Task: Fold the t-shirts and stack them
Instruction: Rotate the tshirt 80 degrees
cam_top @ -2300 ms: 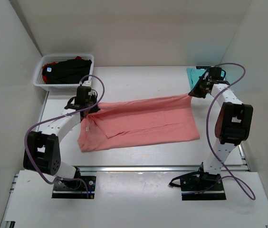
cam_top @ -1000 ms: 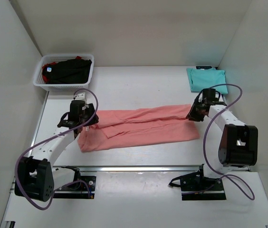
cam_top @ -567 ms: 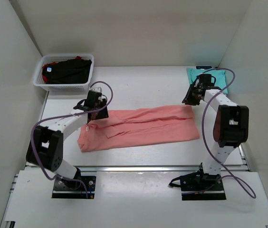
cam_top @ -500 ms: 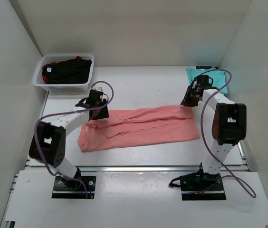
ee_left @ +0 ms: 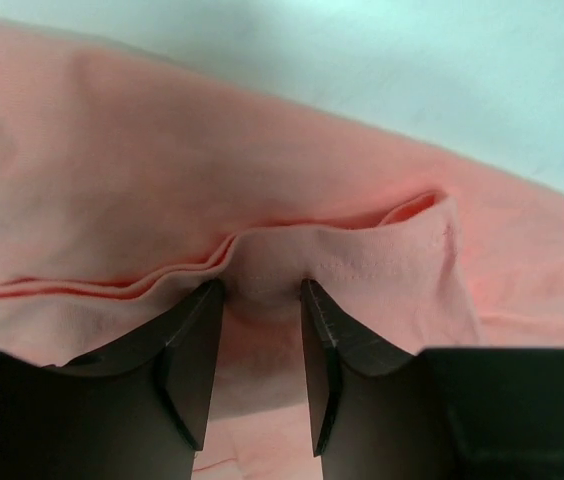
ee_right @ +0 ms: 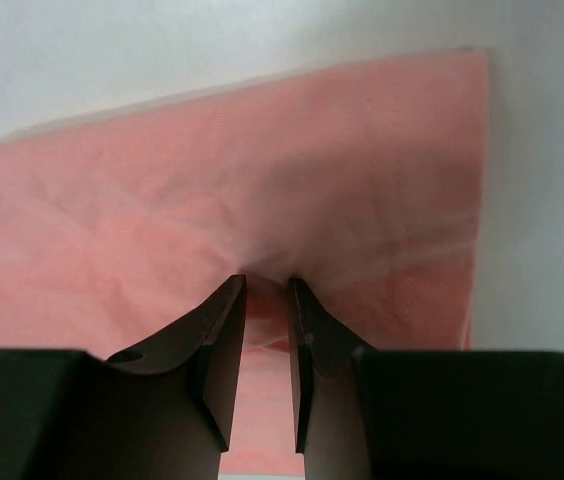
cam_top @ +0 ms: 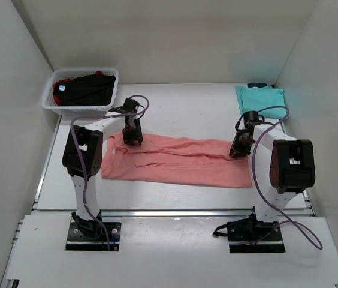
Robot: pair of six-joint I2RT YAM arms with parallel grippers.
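Note:
The salmon-pink t-shirt (cam_top: 181, 162) lies as a long folded band across the middle of the table, its right end nearer to me. My left gripper (cam_top: 134, 137) presses down on its far left edge. In the left wrist view its jaws (ee_left: 260, 285) stand part open over a raised fold of the hem (ee_left: 162, 180). My right gripper (cam_top: 235, 151) sits on the shirt's right end, jaws (ee_right: 267, 280) close together on a small pucker of the pink cloth (ee_right: 262, 170). A folded teal t-shirt (cam_top: 260, 98) lies at the far right. Black (cam_top: 88, 89) and red (cam_top: 64, 80) shirts are in the basket.
A white mesh basket (cam_top: 76, 108) stands at the far left corner. White walls close in the table on the left, the back and the right. Both arms' purple cables loop above the table beside the shirt.
The left gripper slid right along the shirt's far edge and its jaws opened partway. The right gripper came nearer and down. The pink band shifted, its right end now nearer.

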